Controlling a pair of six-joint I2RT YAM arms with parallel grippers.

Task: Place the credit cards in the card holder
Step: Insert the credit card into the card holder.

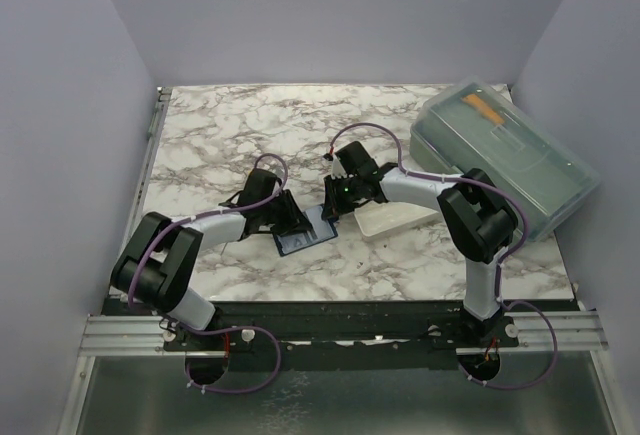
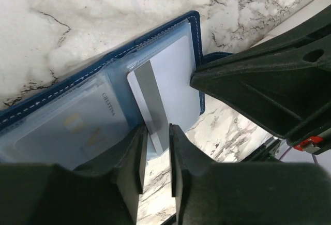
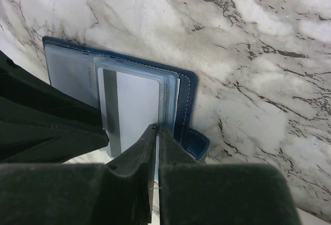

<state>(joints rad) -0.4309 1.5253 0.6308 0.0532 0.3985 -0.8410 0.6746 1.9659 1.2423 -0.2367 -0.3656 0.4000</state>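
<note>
The card holder [image 1: 303, 236] lies open on the marble between my two grippers, its clear inner sleeves up; it also shows in the left wrist view [image 2: 194, 26] and the right wrist view [image 3: 187, 88]. The pale bluish-grey credit card [image 2: 173, 88], with a grey stripe, sits partly in a sleeve, its near end sticking out; it also shows in the right wrist view [image 3: 135, 106]. Another card with gold lettering [image 2: 77, 126] lies inside the left sleeve. My left gripper [image 2: 157, 129] stands over the card's near end, jaws a narrow gap apart. My right gripper [image 3: 156, 129] is pinched on the sleeve's edge.
A white tray [image 1: 395, 218] lies just right of the card holder. A large grey-green plastic box [image 1: 510, 155] with an orange strip [image 1: 484, 108] stands at the back right. The two grippers [image 1: 290, 217] [image 1: 336, 205] are close together.
</note>
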